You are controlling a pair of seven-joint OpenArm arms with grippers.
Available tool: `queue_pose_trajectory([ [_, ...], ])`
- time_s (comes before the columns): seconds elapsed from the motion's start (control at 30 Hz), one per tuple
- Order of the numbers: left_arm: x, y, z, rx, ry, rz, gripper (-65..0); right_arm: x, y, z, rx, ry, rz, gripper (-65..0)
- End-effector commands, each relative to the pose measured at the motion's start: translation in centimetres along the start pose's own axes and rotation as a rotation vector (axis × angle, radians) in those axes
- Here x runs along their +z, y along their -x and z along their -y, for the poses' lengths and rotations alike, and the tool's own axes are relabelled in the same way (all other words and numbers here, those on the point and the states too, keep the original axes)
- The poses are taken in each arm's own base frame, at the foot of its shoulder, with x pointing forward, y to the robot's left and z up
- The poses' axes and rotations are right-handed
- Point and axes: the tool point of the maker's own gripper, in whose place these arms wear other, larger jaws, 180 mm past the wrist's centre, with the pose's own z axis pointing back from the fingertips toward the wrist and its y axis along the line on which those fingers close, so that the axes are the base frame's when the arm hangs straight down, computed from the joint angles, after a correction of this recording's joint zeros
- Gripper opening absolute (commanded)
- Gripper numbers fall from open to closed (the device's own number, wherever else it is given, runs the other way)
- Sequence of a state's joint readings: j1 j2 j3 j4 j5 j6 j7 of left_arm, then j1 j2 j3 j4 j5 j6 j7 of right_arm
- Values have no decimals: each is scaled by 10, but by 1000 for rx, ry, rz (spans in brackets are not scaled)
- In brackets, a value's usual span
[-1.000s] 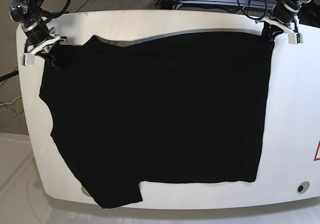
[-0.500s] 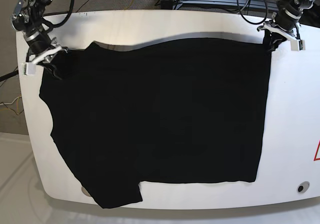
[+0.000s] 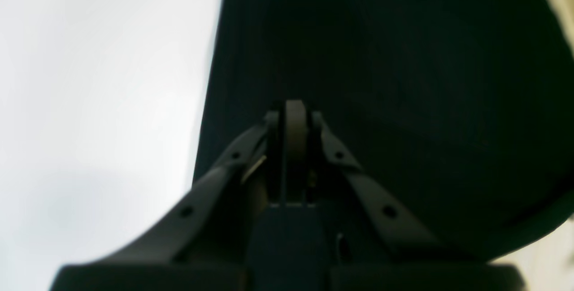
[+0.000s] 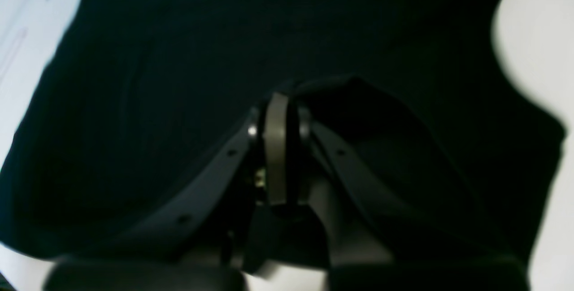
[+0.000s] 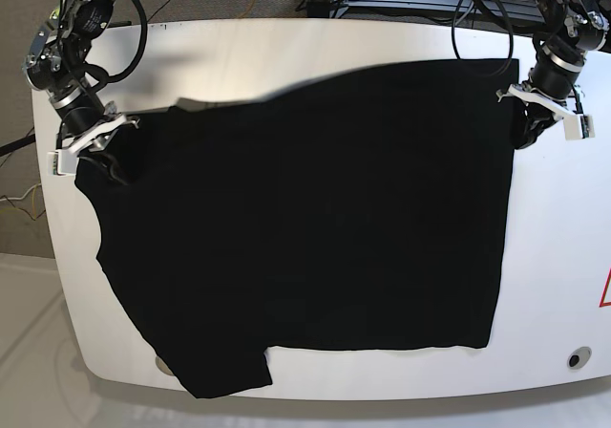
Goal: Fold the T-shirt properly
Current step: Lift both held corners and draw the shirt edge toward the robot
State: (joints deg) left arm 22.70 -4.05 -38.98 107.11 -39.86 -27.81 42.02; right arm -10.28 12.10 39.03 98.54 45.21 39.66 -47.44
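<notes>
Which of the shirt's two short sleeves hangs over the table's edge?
The sleeve at the near edge of the table in the base view hangs over it. The other sleeve, by the right hand, lies on the tabletop.

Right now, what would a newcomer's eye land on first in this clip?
The big black T-shirt covering most of the white table, one sleeve hanging over the near edge. Next, the two pincers at its far corners: the right pincer and the left pincer, only the right one shut on cloth.
</notes>
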Motion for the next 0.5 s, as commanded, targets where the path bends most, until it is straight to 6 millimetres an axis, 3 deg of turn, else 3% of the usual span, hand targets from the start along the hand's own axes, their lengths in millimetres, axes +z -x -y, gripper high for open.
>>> queue_pose_trajectory([
  [0.0, 3, -6, -2, -12, -13, 13, -650, 3, -19, 4, 24, 6, 51, -650],
  [0.47, -18, -33, -1, -41, 40, 75, -650, -7, -31, 12, -2, -1, 86, -650],
])
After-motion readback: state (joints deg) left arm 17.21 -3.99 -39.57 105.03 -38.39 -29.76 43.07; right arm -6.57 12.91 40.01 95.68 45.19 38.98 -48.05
